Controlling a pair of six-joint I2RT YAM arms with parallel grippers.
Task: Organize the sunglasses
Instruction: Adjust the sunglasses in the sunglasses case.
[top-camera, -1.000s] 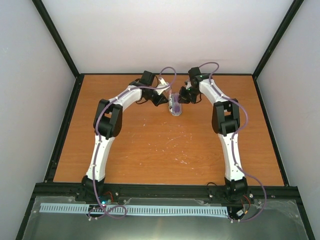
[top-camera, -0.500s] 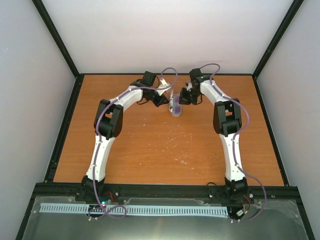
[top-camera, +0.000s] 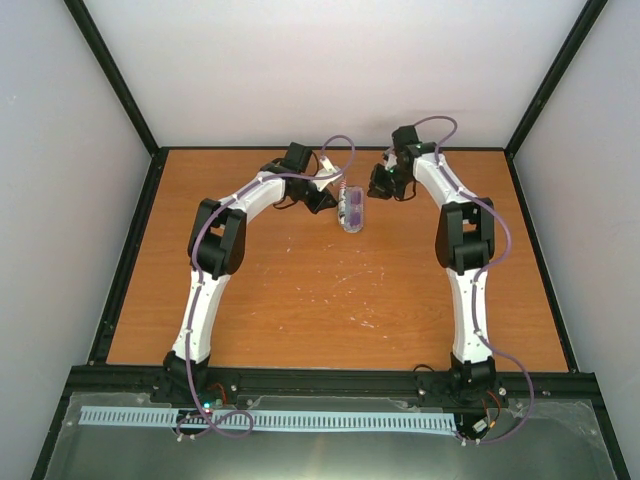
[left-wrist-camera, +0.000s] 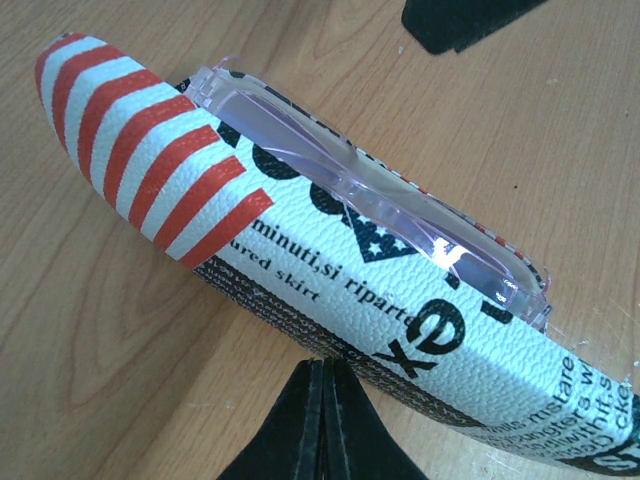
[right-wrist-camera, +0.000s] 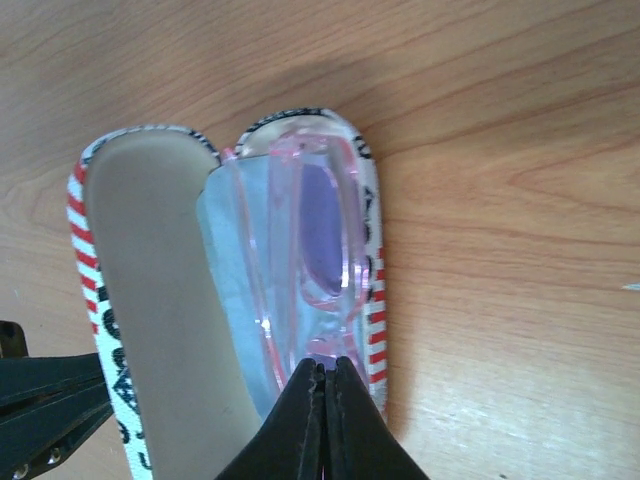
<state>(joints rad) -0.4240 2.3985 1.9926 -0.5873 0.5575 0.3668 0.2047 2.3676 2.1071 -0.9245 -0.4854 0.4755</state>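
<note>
The pink clear-framed sunglasses with purple lenses lie in an open case, white with red stripes and black print. The case sits at the back middle of the table. In the left wrist view the sunglasses rest inside the case. My left gripper is shut and empty, its tips right beside the case's outer side. My right gripper is shut and empty, raised off to the right of the case.
The orange wooden table has black frame rails along its edges and grey walls on three sides. The left gripper's black fingers show at the lower left of the right wrist view.
My right arm has drawn back and to the right, away from the case. The left arm and the case have not moved.
</note>
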